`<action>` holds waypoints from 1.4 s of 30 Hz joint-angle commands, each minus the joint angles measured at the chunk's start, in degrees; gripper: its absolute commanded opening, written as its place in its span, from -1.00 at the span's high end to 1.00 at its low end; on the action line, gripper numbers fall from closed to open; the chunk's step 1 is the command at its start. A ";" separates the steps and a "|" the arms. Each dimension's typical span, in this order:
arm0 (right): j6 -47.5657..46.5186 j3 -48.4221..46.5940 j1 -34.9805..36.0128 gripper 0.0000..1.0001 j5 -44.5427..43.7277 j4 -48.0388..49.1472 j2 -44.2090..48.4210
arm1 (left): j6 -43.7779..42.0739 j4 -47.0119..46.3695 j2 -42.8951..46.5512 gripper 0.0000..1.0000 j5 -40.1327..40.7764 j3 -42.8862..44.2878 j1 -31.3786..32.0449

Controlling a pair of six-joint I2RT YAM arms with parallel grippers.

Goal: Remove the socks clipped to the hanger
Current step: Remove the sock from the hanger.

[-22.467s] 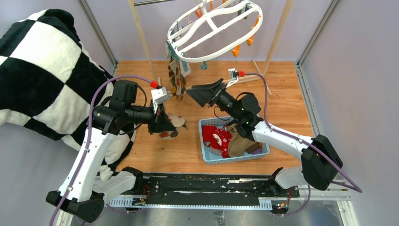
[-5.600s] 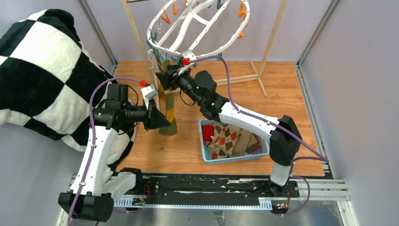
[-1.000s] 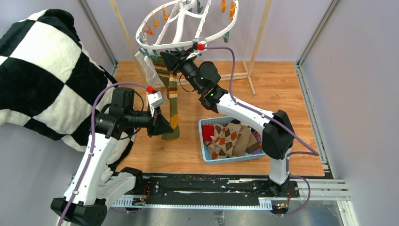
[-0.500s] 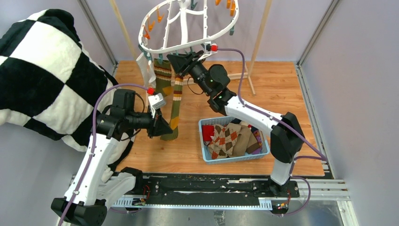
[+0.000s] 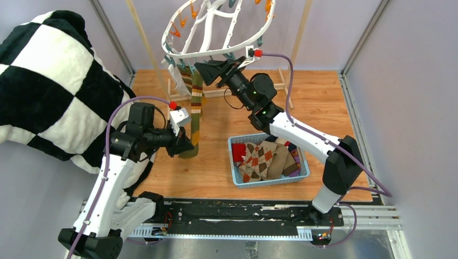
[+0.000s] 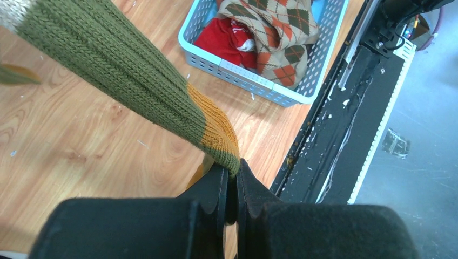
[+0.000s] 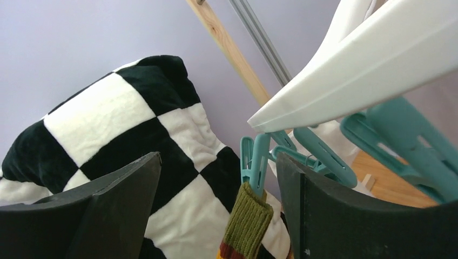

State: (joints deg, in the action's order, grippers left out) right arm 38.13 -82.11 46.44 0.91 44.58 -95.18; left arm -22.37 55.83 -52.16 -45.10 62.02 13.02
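The white oval hanger (image 5: 216, 51) hangs tilted at the top, with orange and teal clips round its rim. An olive striped sock (image 5: 195, 105) hangs from it, and a second striped sock (image 5: 184, 81) and a white one (image 5: 172, 73) hang beside it. My left gripper (image 5: 186, 145) is shut on the olive sock's orange-and-green toe (image 6: 219, 137); it also shows in the left wrist view (image 6: 232, 171). My right gripper (image 5: 201, 70) is open just under the rim. In the right wrist view it (image 7: 219, 162) straddles a teal clip (image 7: 259, 159) that pinches the olive cuff (image 7: 246, 221).
A blue basket (image 5: 270, 179) holding argyle, red and brown socks stands on the wooden floor at centre right, and also shows in the left wrist view (image 6: 243, 75). The checked blanket (image 5: 48, 81) fills the left. Wooden rack posts (image 5: 300, 32) stand behind the hanger.
The hanger and my right gripper have moved only a little. The olive sock now hangs straighter. My left gripper keeps hold of its toe in about the same place.
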 commanded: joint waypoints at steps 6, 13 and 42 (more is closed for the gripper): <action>-10.48 4.29 3.59 -0.62 -0.73 -4.32 3.83 | -1.28 1.56 0.77 1.00 -0.76 0.44 1.12; -18.96 13.37 8.14 -0.56 -13.17 0.21 7.60 | -0.96 1.56 1.24 1.00 -1.06 0.68 1.38; -27.52 -18.07 6.39 -0.32 -12.13 -7.34 -13.75 | 0.18 1.56 1.72 1.00 -1.32 1.10 2.19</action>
State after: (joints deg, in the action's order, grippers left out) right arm 11.97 -97.19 53.78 -9.56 37.34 -107.87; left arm -22.44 55.83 -51.11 -44.99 62.02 14.46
